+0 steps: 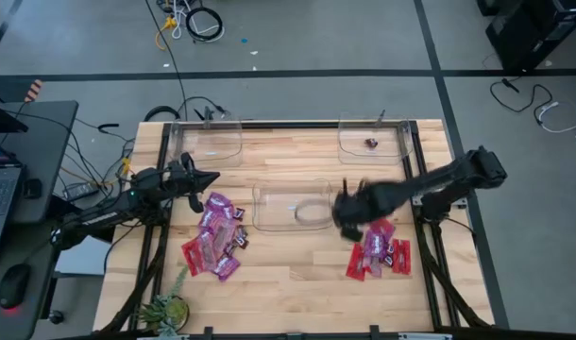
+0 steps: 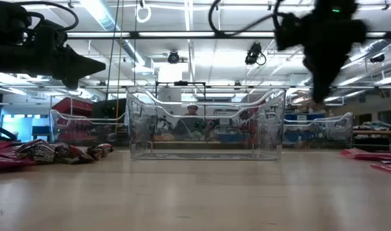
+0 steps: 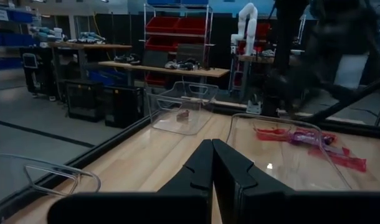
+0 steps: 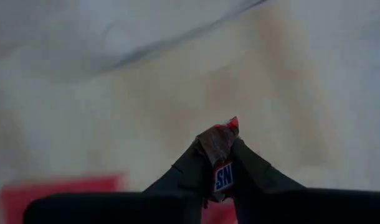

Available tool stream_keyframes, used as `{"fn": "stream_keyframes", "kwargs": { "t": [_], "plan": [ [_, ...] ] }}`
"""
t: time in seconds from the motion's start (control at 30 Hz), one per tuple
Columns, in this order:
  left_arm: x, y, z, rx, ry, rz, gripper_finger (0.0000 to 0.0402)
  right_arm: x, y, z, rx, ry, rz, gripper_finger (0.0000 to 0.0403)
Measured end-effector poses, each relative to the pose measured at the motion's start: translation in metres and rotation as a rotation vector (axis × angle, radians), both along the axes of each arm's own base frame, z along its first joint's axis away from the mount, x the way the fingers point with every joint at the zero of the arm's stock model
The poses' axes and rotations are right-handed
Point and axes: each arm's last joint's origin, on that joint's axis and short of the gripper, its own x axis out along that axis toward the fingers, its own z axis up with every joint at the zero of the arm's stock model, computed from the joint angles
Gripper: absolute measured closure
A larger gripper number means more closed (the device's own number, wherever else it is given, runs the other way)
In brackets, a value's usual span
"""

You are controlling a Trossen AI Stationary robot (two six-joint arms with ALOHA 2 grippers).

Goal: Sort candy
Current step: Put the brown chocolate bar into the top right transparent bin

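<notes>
Right claw (image 4: 222,163) clamps a brown candy packet (image 4: 220,149) above the table (image 1: 288,274).
Left claw (image 1: 211,179), fingers together, hovers at nine o'clock of the middle bin (image 1: 293,205).

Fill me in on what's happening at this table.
Two robot arms are sorting wrapped candy into clear bins. The right gripper is shut on a brown candy bar, held above the table near the right candy pile and the middle bin. The left gripper is shut and empty, hovering by the left candy pile. One candy already lies in the far right bin.
</notes>
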Motion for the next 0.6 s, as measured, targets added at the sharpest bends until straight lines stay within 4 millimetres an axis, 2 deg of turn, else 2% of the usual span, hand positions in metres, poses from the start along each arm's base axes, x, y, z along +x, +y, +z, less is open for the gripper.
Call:
{"fn": "stream_keyframes", "kwargs": {
  "t": [0.13,0.23,0.33,0.43,0.53,0.6],
  "plan": [
    [0.0,0.0,0.0,-0.002,-0.003,0.0,0.0392,0.0,-0.055,0.034,-0.238,-0.034,-0.182,0.0344],
    [0.0,0.0,0.0,-0.004,-0.004,0.0,0.0392,-0.001,-0.105,0.04,-0.304,-0.059,-0.298,0.0348],
    [0.0,0.0,0.0,-0.008,-0.005,-0.001,0.0392,-0.007,-0.157,0.036,-0.278,-0.113,-0.392,0.035],
    [0.0,0.0,0.0,-0.008,-0.006,-0.001,0.0392,-0.022,-0.204,0.028,-0.217,-0.203,-0.472,0.0348],
    [0.0,0.0,0.0,-0.009,-0.006,-0.002,0.0392,-0.042,-0.239,0.017,-0.141,-0.272,-0.555,0.0344],
    [0.0,0.0,0.0,-0.009,-0.006,-0.002,0.0392,-0.054,-0.256,0.005,-0.121,-0.265,-0.593,0.0341]
  ]
}}
